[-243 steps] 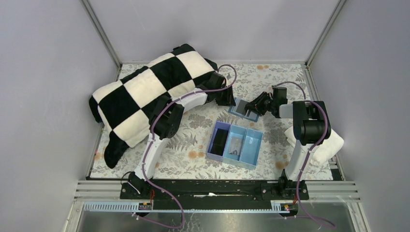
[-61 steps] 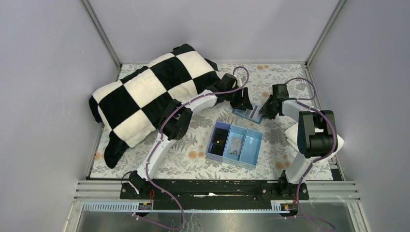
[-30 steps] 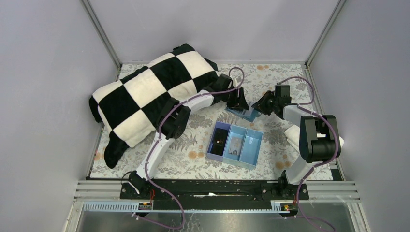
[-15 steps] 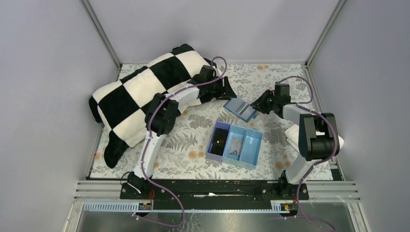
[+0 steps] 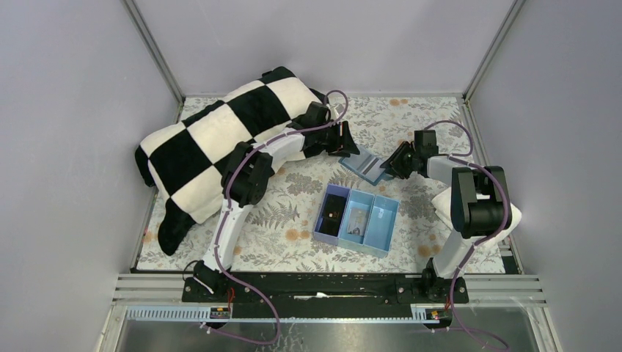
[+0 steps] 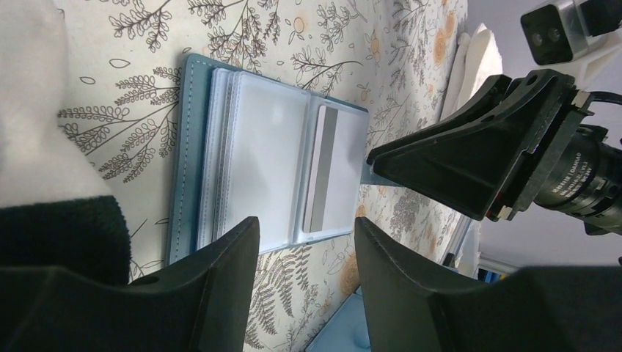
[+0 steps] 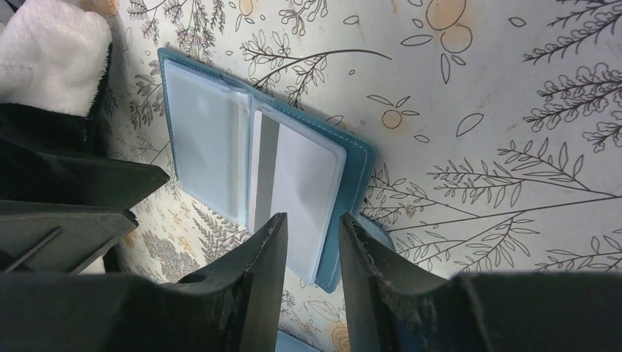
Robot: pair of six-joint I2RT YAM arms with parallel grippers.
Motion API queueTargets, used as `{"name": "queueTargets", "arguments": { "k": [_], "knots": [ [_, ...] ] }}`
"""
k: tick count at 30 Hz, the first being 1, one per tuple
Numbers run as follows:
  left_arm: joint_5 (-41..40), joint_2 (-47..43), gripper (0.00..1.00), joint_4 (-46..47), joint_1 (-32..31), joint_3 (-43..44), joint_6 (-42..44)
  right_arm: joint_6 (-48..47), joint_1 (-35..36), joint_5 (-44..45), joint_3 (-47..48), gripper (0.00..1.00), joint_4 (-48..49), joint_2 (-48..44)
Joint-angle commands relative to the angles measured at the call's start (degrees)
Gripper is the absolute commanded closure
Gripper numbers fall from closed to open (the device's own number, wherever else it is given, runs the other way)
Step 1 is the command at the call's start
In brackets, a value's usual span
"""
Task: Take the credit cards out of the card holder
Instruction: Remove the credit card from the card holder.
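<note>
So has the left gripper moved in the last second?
Yes. The left gripper has pulled back from the card holder toward the checkered blanket, farther from the blue tray, which stayed put.

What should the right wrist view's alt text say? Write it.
A blue card holder lies open on a floral tablecloth, pale cards in both panels, one grey-striped. The right gripper, fingers parted, frames its near edge.

The jaws stand apart with nothing between them. Just beyond their tips, the card holder (image 7: 361, 167) lies spread flat on the floral bench (image 7: 513, 88). The panel nearest the jaws holds a credit card (image 7: 304, 191) with a grey stripe. The panel farther left shows a pale, plain face. A white-and-black blanket (image 7: 51, 51) lies far left.
</note>
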Motion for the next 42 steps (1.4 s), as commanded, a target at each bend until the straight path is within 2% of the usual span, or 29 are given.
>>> {"name": "queueTargets", "arguments": {
  "k": [1,12,18,25,42],
  "knots": [
    [-0.02,1.86,0.45,-1.92,-0.36,0.68,1.91,-0.58,0.07,0.79,1.33,0.61,0.37,0.64],
    [-0.28,2.64,0.45,-3.03,-0.48,1.36,2.68,-0.59,0.06,0.18,3.95,0.63,0.45,3.07],
    [0.13,3.06,0.45,-3.15,-0.48,1.28,2.80,-0.48,0.05,-0.30,3.79,0.64,1.32,2.28],
    [0.81,3.63,0.45,-3.14,-1.07,1.18,3.02,1.22,0.16,-3.67,1.09,0.69,6.77,0.88],
    [1.13,3.72,0.45,-3.14,-1.93,1.51,3.19,2.85,0.32,-7.34,2.64,0.71,8.78,-0.49]
  ]
}}
